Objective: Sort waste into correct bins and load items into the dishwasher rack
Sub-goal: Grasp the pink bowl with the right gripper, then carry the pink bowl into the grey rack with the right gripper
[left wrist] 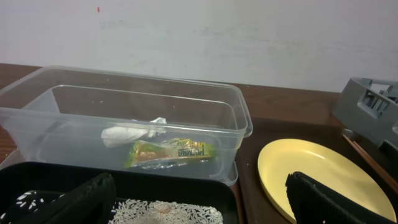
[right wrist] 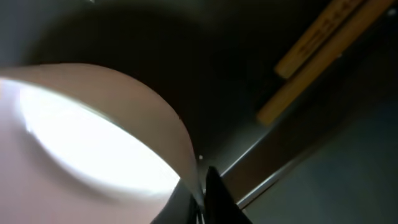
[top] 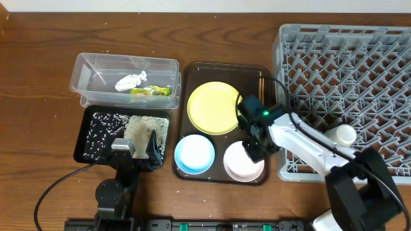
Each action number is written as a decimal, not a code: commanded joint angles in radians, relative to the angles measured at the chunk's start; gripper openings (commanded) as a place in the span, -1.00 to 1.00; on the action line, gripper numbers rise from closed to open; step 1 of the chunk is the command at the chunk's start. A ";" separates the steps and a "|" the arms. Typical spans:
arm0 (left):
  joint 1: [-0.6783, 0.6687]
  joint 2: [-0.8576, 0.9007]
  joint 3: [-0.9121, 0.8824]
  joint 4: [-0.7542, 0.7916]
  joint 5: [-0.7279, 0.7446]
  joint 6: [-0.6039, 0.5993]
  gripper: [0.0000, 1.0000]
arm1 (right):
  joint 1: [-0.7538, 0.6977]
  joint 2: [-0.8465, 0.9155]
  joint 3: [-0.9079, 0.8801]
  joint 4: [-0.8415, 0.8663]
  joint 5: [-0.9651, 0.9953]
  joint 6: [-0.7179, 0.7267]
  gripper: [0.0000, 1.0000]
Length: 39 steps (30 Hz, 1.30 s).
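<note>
Right claw [top: 255, 149] pinches the rim of the white bowl [top: 239, 168], which rests in the brown serving tray [top: 186, 122] mid-bench beside the blue bowl [top: 194, 154] and yellow plate [top: 213, 107]. Left claw [top: 138, 151], fingers wide apart, hangs over the black tray [top: 82, 138] of rice [top: 103, 128] by the near edge. Behind it the clear tub [top: 87, 70] holds the tissue [top: 128, 81] and wrapper [top: 153, 92]. At the right edge, the grey rack [top: 347, 64] carries a cup [top: 340, 134]. The dark wooden bench [top: 38, 83] meets a pale wall [left wrist: 186, 31].
</note>
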 commanded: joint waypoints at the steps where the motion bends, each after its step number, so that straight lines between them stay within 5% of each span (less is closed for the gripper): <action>1: 0.005 -0.007 -0.014 -0.039 0.007 0.006 0.81 | -0.004 -0.098 0.030 -0.013 0.035 0.003 -0.97; 8: 0.005 -0.007 -0.014 -0.039 0.007 0.006 0.81 | -0.049 -0.395 0.114 0.003 0.506 0.283 -0.98; 15: 0.005 -0.007 -0.014 -0.039 0.007 0.006 0.80 | -0.172 -0.553 0.113 0.256 1.064 0.325 -0.97; 28: 0.005 -0.007 -0.014 -0.039 0.007 0.006 0.81 | -0.545 -0.290 0.113 0.308 1.132 0.325 -0.97; 33: 0.005 -0.007 -0.014 -0.039 0.007 0.006 0.80 | -0.584 -0.166 0.113 0.341 1.148 0.320 -0.97; 39: 0.005 -0.007 -0.014 -0.039 0.007 0.006 0.81 | -0.554 -0.039 0.113 0.482 1.184 0.127 -0.97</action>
